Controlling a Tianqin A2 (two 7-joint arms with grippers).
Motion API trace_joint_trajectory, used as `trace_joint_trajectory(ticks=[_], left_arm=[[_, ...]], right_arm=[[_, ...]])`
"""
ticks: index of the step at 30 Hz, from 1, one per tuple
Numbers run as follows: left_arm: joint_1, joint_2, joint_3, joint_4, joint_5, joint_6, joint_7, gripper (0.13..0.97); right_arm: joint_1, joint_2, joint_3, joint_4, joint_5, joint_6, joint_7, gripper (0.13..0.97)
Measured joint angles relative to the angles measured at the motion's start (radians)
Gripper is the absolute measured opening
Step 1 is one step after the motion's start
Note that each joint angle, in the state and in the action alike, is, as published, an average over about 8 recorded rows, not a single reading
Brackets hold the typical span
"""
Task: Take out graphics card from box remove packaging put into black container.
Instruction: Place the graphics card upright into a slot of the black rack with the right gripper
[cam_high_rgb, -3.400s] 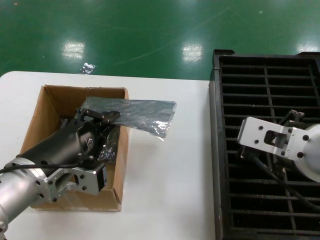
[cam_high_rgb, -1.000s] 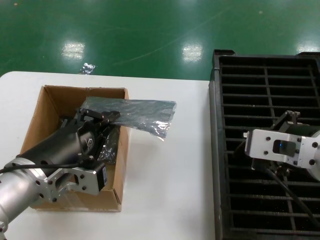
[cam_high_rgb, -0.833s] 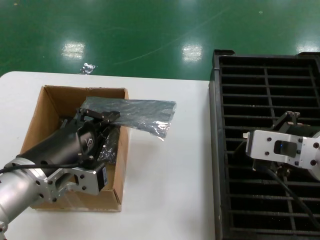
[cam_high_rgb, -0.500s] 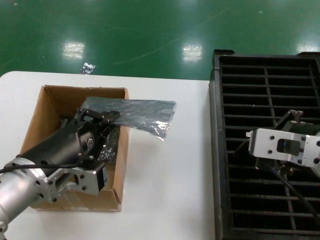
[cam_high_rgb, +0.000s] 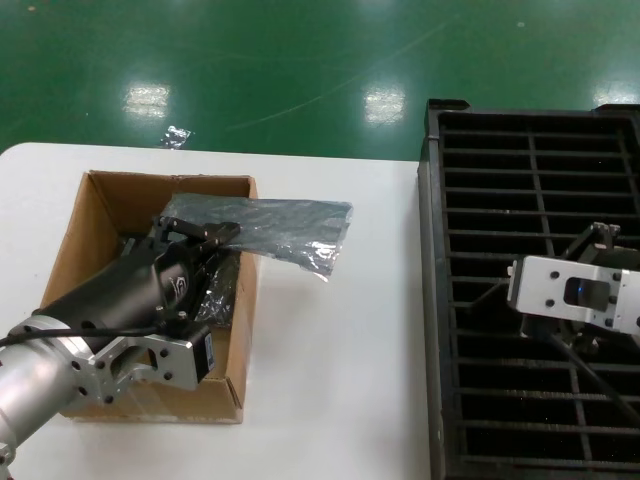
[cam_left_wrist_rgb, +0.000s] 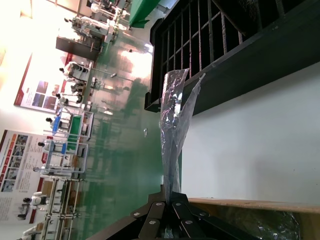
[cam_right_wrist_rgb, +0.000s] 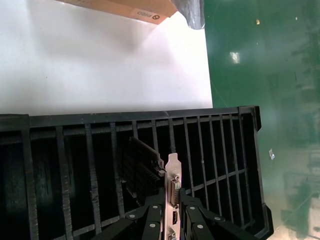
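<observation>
Two grippers are both occupied: the right gripper (cam_right_wrist_rgb: 172, 220) is clamped on the graphics card (cam_right_wrist_rgb: 150, 172) by its silver bracket, holding it on edge over the black container (cam_high_rgb: 530, 150), while the left gripper (cam_left_wrist_rgb: 167, 212) pinches one end of the packaging (cam_high_rgb: 275, 228), which juts out flat from the box (cam_high_rgb: 75, 230) over the white table (cam_high_rgb: 330, 350). The card hangs directly above the crate's slot rows on the robot's right side, well apart from the box, so the right arm is the one placed to finish the job. What matters for the coming move is that the board's long axis looks roughly in line with the narrow slots beneath it; lowering it should seat it, provided the lower edge meets a gap and not a rib, which I cannot confirm from these views
</observation>
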Motion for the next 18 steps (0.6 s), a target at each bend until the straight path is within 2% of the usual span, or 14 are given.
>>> trace_joint_trajectory(ticks=[9, 18], left_arm=[[0.000, 0.000, 0.000, 0.000, 0.000, 0.000, 0.000, 0.139], [0.000, 0.000, 0.000, 0.000, 0.000, 0.000, 0.000, 0.139]], right_arm=[[0.041, 0.023, -0.047, 0.000, 0.018, 0.000, 0.036, 0.178], [0.029, -0.007, -0.037, 0.000, 0.002, 0.000, 0.010, 0.178]])
